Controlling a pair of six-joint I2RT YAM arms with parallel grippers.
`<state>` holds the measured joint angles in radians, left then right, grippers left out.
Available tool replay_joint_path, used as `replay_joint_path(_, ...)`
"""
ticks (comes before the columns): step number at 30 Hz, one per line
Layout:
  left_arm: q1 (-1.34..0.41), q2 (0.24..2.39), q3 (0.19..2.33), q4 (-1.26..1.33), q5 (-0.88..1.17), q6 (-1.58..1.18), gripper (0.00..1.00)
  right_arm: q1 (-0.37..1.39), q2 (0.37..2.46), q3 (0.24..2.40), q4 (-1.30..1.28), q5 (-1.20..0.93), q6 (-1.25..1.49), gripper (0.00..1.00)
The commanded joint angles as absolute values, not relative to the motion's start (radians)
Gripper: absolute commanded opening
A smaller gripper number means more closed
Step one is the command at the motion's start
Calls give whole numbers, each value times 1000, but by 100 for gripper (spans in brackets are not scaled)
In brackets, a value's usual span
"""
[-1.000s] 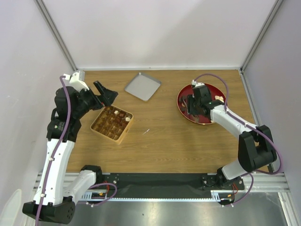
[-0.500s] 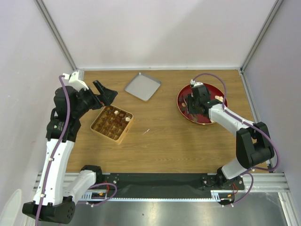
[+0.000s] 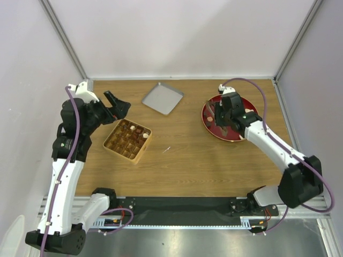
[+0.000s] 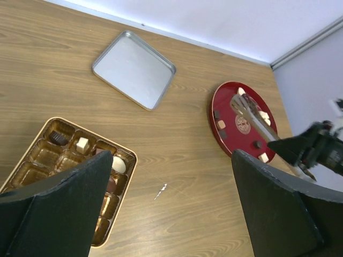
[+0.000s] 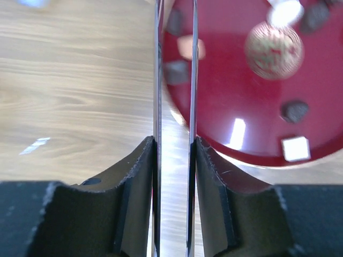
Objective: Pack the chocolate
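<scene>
Metal tongs [image 5: 192, 80] pinched in right tool [image 5: 174, 144]; left tool [image 4: 171, 158] spread; plate emblem [image 5: 274, 49] unreadable.

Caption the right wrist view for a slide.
Right pincer grips thin metal tongs reaching over a round red plate of small brown and white chocolates.

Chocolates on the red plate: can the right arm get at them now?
Probably yes: the right gripper holds tongs whose blades extend over the plate edge, beside uncovered chocolates.

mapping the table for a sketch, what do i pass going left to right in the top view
tan box → silver tray → red plate
</scene>
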<state>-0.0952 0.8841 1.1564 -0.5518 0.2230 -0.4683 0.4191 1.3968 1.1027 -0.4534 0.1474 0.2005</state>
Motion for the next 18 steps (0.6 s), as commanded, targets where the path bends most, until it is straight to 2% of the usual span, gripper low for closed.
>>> replay_joint_path(1,-95,868,1224,-563,164,-443,100,518,1327,1180,-457,135,221,36)
replay_joint_path(6,-95,887,1253,-583,189,-469,100,702,1354,1206,-381,138,271,36)
replay_joint_path(12,-95,865,1285,-598,183,-468,100,909,1486,1268,-238,117,302,36)
replay_joint_path(18,-95,861,1290,-611,181,-465,100,1022,1641,1348,-121,74,284,36)
